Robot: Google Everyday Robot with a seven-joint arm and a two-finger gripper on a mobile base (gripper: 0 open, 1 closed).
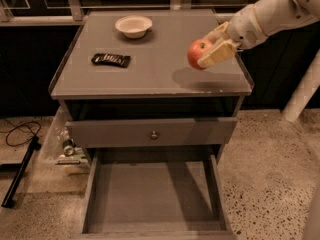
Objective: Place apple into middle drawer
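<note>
The red apple [197, 53] with yellowish patches is held above the right side of the grey cabinet top [150, 74]; its shadow lies on the top just below it. My gripper [209, 48] is shut on the apple, coming in from the upper right on the white arm. The middle drawer [155, 199] is pulled out at the bottom of the view, a shallow grey tray with a bare floor. It lies below and to the left of the apple.
A white bowl [133, 25] stands at the back of the cabinet top. A dark snack packet [111, 59] lies at the left. A drawer with a round metal knob [154, 134] is slightly pulled out above the middle drawer. A cable and clutter lie on the floor at the left.
</note>
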